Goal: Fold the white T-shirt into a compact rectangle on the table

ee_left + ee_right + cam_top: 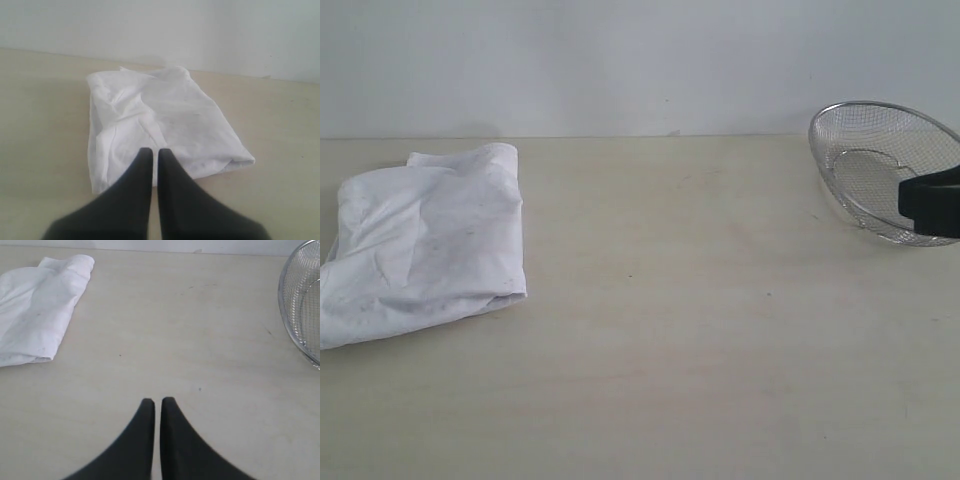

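Note:
The white T-shirt point(425, 240) lies folded into a rough, wrinkled rectangle at the left of the table point(670, 330), plain white side up. In the left wrist view the T-shirt point(160, 125) sits just beyond my left gripper point(155, 150), whose dark fingers are shut with nothing between them. My right gripper point(157, 400) is shut and empty too, over bare table point(175, 330), with the T-shirt point(37, 305) well off to one side. In the exterior view only a black piece of the right arm point(930, 203) shows at the right edge.
A silver wire-mesh basket point(880, 180) stands at the back right of the table, partly behind the right arm, and its rim point(287, 305) shows in the right wrist view. A pale wall runs behind the table's far edge.

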